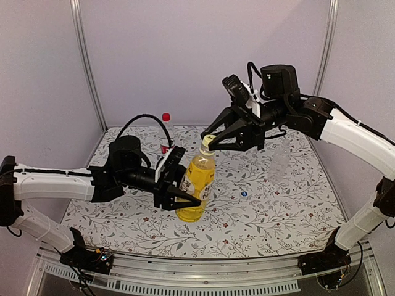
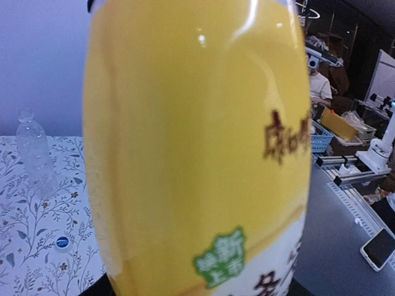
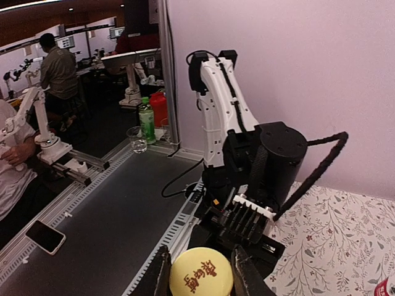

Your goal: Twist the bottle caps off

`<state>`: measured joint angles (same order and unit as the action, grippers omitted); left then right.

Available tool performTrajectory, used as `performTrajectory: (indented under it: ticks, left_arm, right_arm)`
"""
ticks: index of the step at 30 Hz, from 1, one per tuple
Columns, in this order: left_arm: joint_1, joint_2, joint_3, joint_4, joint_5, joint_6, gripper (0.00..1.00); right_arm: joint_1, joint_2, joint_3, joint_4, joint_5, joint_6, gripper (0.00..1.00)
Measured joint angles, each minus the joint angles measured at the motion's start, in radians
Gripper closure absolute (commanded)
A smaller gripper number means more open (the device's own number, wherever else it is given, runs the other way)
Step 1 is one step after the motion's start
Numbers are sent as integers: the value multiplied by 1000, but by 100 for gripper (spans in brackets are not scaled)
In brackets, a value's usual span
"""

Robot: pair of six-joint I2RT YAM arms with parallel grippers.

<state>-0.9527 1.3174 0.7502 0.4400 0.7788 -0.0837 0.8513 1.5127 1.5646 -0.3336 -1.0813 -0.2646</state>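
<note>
The yellow-orange drink bottle (image 1: 196,185) is held tilted above the table and fills the left wrist view (image 2: 197,148). My left gripper (image 1: 188,192) holds its body. Its yellow cap (image 1: 208,143) sits between the fingers of my right gripper (image 1: 211,145), which is shut on it from the side; in the right wrist view both fingers (image 3: 247,271) press the cap (image 3: 201,273). A clear bottle with a red cap (image 1: 165,117) stands at the back. An uncapped clear bottle (image 1: 279,161) stands at the right, and a blue cap (image 1: 244,193) lies on the cloth.
A floral cloth (image 1: 271,216) covers the table, with purple walls behind and to both sides. The uncapped bottle (image 2: 34,154) and the blue cap (image 2: 62,242) lie left of the held bottle in the left wrist view. My left arm's wrist (image 3: 271,160) is just beyond the cap.
</note>
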Motion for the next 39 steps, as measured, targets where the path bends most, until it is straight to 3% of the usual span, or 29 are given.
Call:
performTrajectory:
  ticks: [7,12,15,24,30,34,39]
  left_arm:
    - [5,76,14,44,256,-22,48]
    - [10,85,30,57,297,-34,47]
    - [22,77,31,53,278,-37,47]
    - [52,-84,-6,-20,15,-13,45]
    - [54,-174,-22,-86,-336,-17,46]
    - [56,-216,-29,-114,-561,-23,44]
    - [58,-274,-56,-122,-720,-31,42]
  right_arm:
    - [-22,31,50,-12,-143,-40,85]
    - [-27,39,70,-14,-146,-36,81]
    - [-45,37,79,-12,-62,0,81]
    - [-144,-58,4,12,293,155,81]
    - [-144,-114,-8,-10,582,261,83]
    - [-144,-153,-137,26,658,285,83]
    - [-133,-159,-368,69,711,291,83]
